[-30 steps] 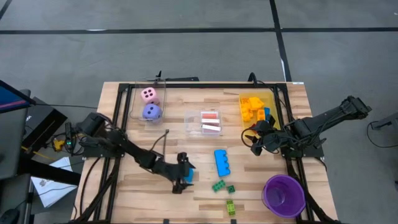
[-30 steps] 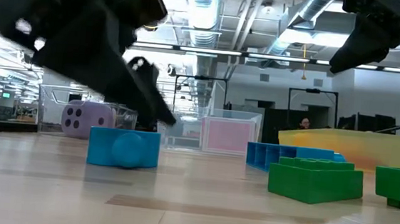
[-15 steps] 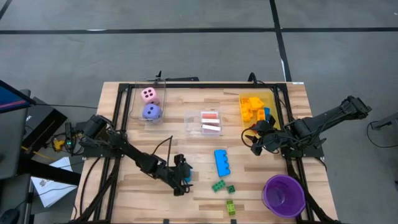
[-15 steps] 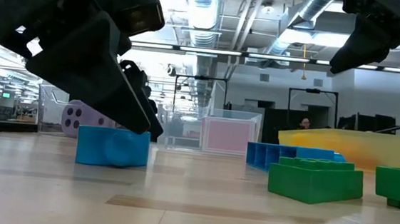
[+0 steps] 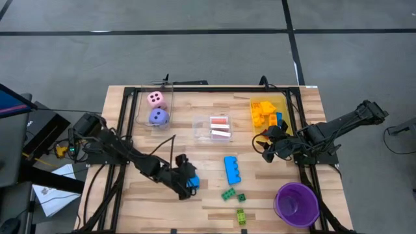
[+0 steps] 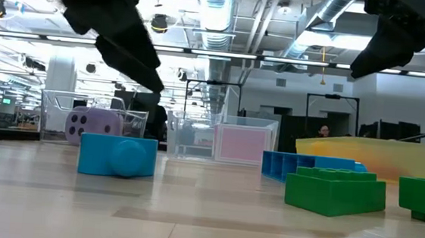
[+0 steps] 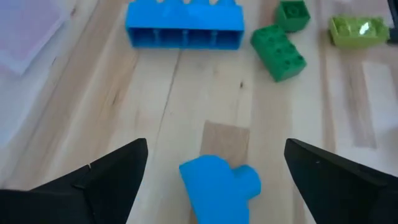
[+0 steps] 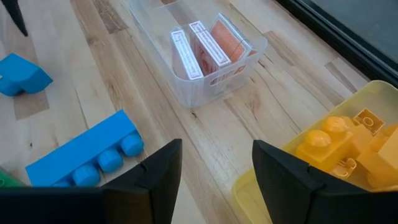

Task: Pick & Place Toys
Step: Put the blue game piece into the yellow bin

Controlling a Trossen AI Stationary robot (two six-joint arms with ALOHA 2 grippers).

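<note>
A small blue brick lies on the worktop near its front edge, left of centre, resting free between the left gripper's fingers. Those fingers are spread wide, one on each side of the brick, and touch nothing; in the low view the gripper hangs above the brick, clear of it. In the high view the left gripper sits over the brick.

To the right of it lies a long blue brick, flat on the worktop. Nearer the front are two green bricks, close together, and a yellow-green brick nearest the front edge.

Farther back, a clear bin at the middle holds pink-backed cards standing on edge. To its left another clear bin holds a pink die and a purple die. To the right a yellow bin holds yellow bricks and a bit of blue.

The right gripper hovers just in front of the yellow bin, fingers apart and empty. A purple cup stands at the front right corner.
</note>
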